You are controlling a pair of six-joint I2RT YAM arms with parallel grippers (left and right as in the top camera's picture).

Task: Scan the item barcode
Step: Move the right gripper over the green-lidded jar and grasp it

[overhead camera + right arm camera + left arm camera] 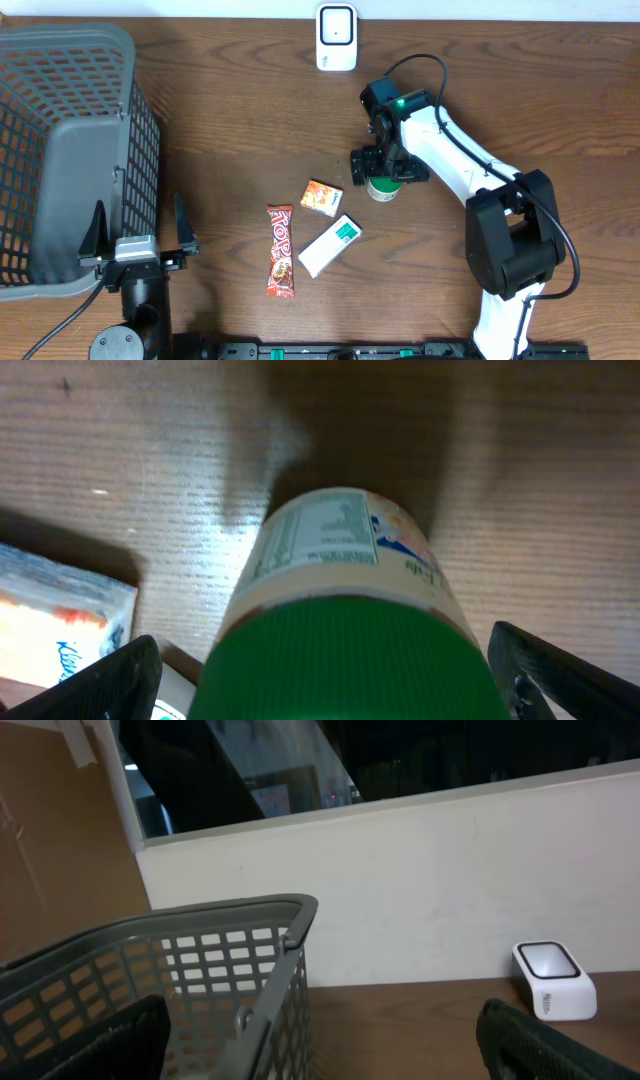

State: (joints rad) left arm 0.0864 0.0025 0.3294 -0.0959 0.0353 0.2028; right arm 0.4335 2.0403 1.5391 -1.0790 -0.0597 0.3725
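Two grippers, both with fingers spread: we see the right gripper (388, 172) straddling the upright green-capped bottle (340, 560) on the table (520, 80), not squeezing it, scanner (336, 37) well behind, and the left gripper (140, 228) empty beside the basket (60, 150).

Overhead, left wrist: shared scanner (336, 37)
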